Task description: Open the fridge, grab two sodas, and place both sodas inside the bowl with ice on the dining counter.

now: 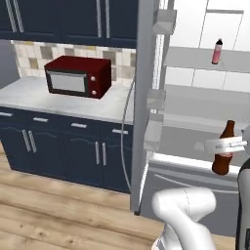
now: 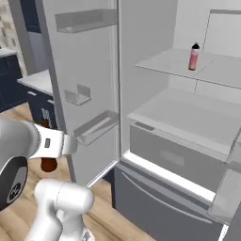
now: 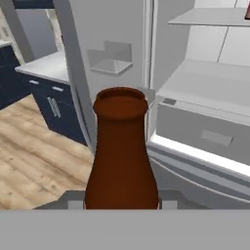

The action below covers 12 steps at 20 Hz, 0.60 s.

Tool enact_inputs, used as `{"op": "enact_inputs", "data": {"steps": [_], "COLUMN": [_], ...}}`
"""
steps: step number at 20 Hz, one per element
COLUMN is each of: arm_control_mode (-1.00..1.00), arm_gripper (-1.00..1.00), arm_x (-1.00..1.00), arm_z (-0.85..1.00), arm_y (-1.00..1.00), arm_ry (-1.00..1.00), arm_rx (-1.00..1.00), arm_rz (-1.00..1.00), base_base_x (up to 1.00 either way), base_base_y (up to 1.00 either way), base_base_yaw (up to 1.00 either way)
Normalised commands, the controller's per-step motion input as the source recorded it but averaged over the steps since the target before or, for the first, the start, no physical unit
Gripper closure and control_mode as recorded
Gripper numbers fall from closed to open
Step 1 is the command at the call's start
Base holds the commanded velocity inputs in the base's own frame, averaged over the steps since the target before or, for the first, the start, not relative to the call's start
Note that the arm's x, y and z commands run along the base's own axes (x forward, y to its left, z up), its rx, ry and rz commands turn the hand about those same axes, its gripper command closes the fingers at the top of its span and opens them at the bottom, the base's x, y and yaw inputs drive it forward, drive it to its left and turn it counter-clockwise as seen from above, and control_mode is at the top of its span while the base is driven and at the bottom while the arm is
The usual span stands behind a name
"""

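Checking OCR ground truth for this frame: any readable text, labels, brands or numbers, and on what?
None readable.
Brown soda bottle, held in the gripper: no legible text on it.
Pink soda bottle on the fridge shelf: too small to show any label text.
Red microwave: no legible markings.
Arm wrist: small dark mark, too blurred to read.

The brown soda bottle (image 1: 224, 149) is showing no label, while the pink soda bottle (image 1: 217, 52) at 1 o'clock is wearing a dark cap. The grey fridge (image 2: 84, 70) is showing a white interior, the microwave (image 1: 78, 76) is glowing dark red on a marbled pale worktop (image 1: 29, 93), and navy cabinets (image 1: 53, 146) are standing over light wood-grain floor (image 1: 44, 210).
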Motion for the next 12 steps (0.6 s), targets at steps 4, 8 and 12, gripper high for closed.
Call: {"op": "enact_inputs", "data": {"steps": [4, 8, 12], "arm_control_mode": [1.00, 1.00, 1.00], "arm_gripper": [1.00, 1.00, 1.00], "arm_x": [0.00, 0.00, 0.00], "arm_z": [0.00, 0.00, 0.00], "arm_y": [0.00, 0.00, 0.00], "arm_ry": [0.00, 0.00, 0.00], "arm_rx": [0.00, 0.00, 0.00], "arm_rz": [0.00, 0.00, 0.00], "base_base_x": [-0.17, -0.12, -0.11], "base_base_y": [0.60, 0.66, 0.66], "base_base_yaw": [0.51, 0.54, 0.55]}}
